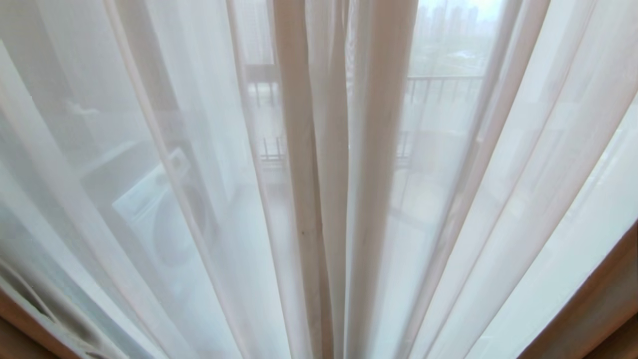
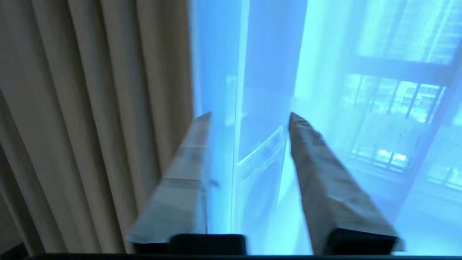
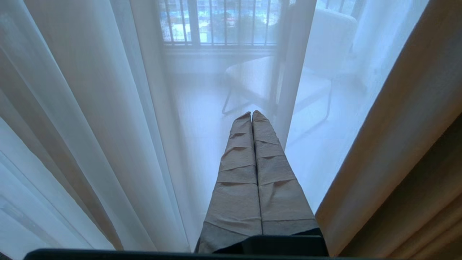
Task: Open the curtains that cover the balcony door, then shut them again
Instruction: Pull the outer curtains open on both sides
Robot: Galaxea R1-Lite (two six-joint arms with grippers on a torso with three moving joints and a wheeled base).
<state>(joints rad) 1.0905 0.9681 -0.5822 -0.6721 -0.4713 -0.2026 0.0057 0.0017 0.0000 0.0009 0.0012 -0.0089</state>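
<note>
**Ana:** Two layers hang here. The sheer curtain (image 1: 199,149) fills the whole head view in long top-to-bottom folds, gathered thickest at the middle, with the balcony railing (image 1: 443,87) and a washing machine (image 1: 154,214) showing dimly through it. The thick beige curtain (image 2: 90,108) hangs bunched at the sheer's edge.

**Ben:** And the door itself?

**Ana:** Behind the sheer; I can't pick out its frame with any certainty.

**Ben:** Which arm is nearer the cloth?

**Ana:** I'd judge the left. The left gripper (image 2: 249,117) points at the sheer right beside the beige curtain's edge, its fingers (image 2: 187,173) spread wide open (nothing is pinched between them that I can see). The right gripper (image 3: 252,115) sits in front of the sheer too, with a chair (image 3: 288,79) beyond it, but its fingers are pressed flat together and hold nothing.

**Ben:** So the coming move?

**Ana:** Probably a sideways pull: the folds run vertically, so the left fingers need to straddle one edge across that line.
</note>
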